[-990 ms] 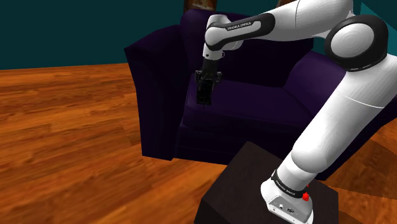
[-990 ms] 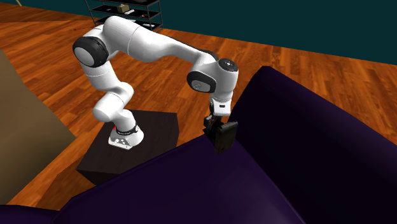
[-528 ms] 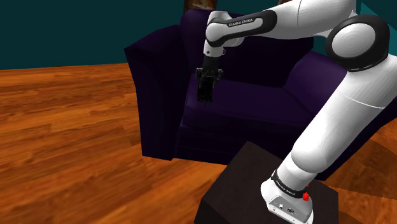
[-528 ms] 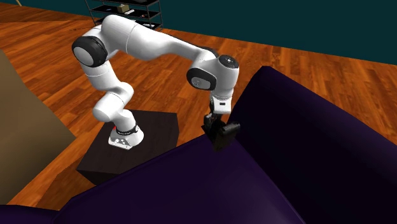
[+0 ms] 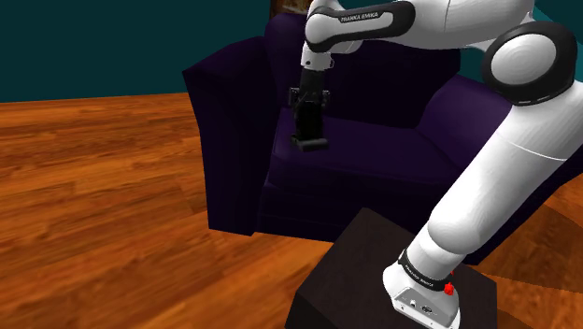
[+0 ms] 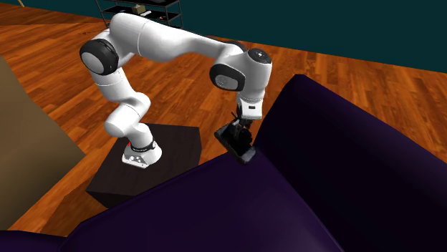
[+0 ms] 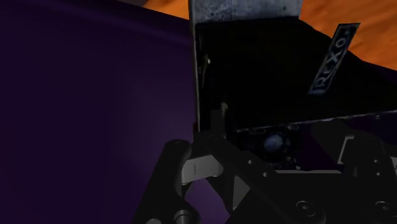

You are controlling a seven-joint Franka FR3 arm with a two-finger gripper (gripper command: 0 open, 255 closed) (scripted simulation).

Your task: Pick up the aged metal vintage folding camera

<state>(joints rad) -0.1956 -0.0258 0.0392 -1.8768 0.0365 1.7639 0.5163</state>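
The dark purple armchair (image 5: 374,154) takes up most of the corner, and the black gripper (image 5: 307,114) hangs over the near side of its seat, just inside the arm farthest from the stand (image 5: 374,271). It is pinched on the folding camera (image 5: 309,134), which dangles below it a little clear of the seat cushion. Black fingers against a black body make the exact grip hard to pick out. From behind the armchair (image 6: 344,165), the camera (image 6: 242,148) shows tilted at the edge of the chair's arm, its lower part in plain view against the upholstery, under the gripper (image 6: 238,136). Up close, the camera (image 7: 254,76) is a black box with a worn grey metal top and a small "REXO" plate, its struts lost in shadow beside the purple fabric (image 7: 95,95).
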